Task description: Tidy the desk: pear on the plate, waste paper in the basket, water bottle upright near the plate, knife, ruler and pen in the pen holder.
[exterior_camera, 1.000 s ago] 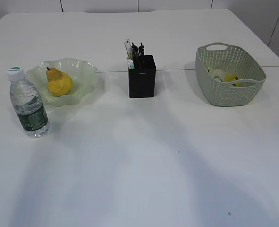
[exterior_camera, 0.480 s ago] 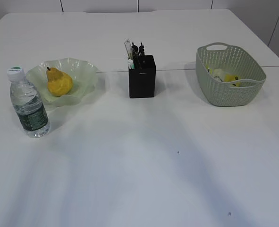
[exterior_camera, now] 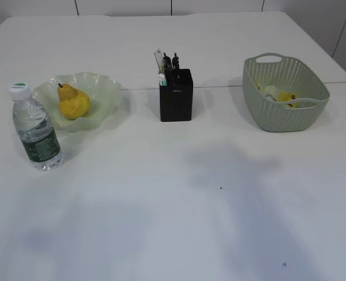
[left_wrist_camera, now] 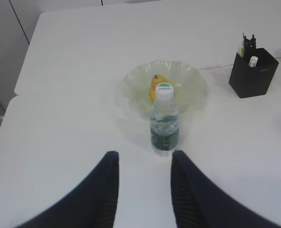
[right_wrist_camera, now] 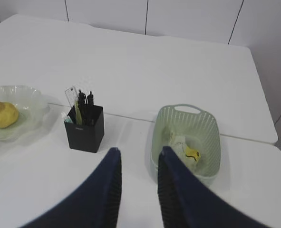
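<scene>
In the exterior view the desk (exterior_camera: pixel 173 193) carries everything in a loose row across the upper half of the frame, and neither arm shows there, only soft shadows on the lower part of the white top. At the upper left the pear (exterior_camera: pixel 73 101) lies in the plate (exterior_camera: pixel 105 88), stem pointing up and to the left, and the water bottle (exterior_camera: pixel 36 129) stands upright just beside the plate's lower-left rim, white cap on top. In the upper middle sits the pen holder (exterior_camera: pixel 176 96), with the clear ruler (exterior_camera: pixel 158 60) and several dark pens sticking out of its top (which of these is the knife cannot be told at this size). At the upper right is the basket (exterior_camera: pixel 278 117), with crumpled pale and yellow paper (exterior_camera: pixel 280 93) inside it. In the left wrist view the left gripper (left_wrist_camera: pixel 144 164) fills the bottom of the frame, its two dark fingers parted with nothing between them; the bottle stands just above the gap, a little right of centre and clear of both fingers, with the plate and pear behind it. In the right wrist view the right gripper (right_wrist_camera: pixel 139 159) is likewise released and empty at the bottom centre; the pen holder sits above and left of its fingers, the basket above and right, both apart from it.
</scene>
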Robot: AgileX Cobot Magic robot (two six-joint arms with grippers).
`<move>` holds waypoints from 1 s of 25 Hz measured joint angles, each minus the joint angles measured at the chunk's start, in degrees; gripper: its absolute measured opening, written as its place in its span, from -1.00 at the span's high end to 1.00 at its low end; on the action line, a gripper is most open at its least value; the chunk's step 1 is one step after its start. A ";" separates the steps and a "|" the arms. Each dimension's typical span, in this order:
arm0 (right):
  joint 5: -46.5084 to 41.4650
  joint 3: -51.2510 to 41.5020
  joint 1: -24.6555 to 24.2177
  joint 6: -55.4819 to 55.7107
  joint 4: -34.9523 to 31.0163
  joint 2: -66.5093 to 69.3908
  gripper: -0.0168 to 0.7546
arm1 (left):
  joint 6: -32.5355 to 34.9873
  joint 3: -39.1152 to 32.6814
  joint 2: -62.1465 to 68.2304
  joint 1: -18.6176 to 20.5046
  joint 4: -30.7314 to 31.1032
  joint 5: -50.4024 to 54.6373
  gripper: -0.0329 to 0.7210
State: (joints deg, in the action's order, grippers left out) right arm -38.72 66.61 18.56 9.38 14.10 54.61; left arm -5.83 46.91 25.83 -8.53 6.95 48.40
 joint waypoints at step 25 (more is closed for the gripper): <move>-27.48 -30.53 0.00 -6.76 -13.22 -53.41 0.36 | 5.10 -11.01 -19.59 0.00 -11.59 10.61 0.28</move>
State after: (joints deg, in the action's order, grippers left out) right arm -66.20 36.08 18.56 2.62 0.88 1.20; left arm -0.72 35.90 6.24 -8.53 -4.65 59.01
